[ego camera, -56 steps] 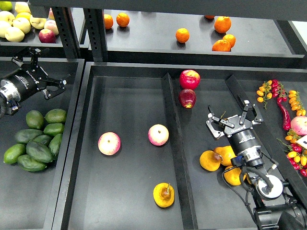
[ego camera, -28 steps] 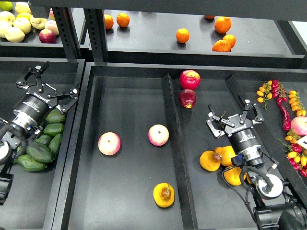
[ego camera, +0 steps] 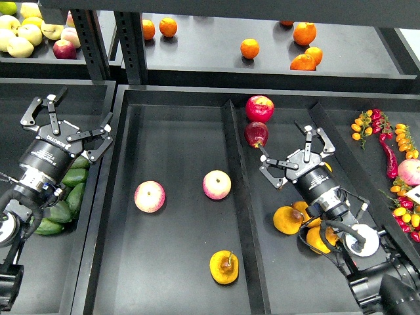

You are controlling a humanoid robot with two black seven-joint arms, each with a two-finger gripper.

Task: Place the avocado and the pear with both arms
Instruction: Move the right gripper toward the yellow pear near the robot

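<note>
Green avocados point(ego camera: 73, 178) lie piled in the left tray, the darker ones point(ego camera: 47, 228) at the pile's near end, mostly hidden by my left arm. My left gripper point(ego camera: 69, 125) is open and empty, just beyond the pile. One pear point(ego camera: 224, 267), yellow-orange with a brown stem, lies at the front of the middle tray. More pears point(ego camera: 287, 220) lie in the right compartment, partly under my right arm. My right gripper point(ego camera: 295, 152) is open and empty, just beyond those pears and near a dark red apple point(ego camera: 256, 134).
Two pink-yellow apples point(ego camera: 149, 196) point(ego camera: 216, 184) lie in the middle tray. A red apple point(ego camera: 260, 108) sits at the back by the divider point(ego camera: 239, 197). Oranges point(ego camera: 249, 48) and pale fruit point(ego camera: 20, 46) are on the back shelf. Chillies point(ego camera: 387, 147) lie far right.
My left gripper has swung right and towards me, over the avocado pile. My right gripper has turned and shifted left, towards the dark red apple. No fruit has moved.
</note>
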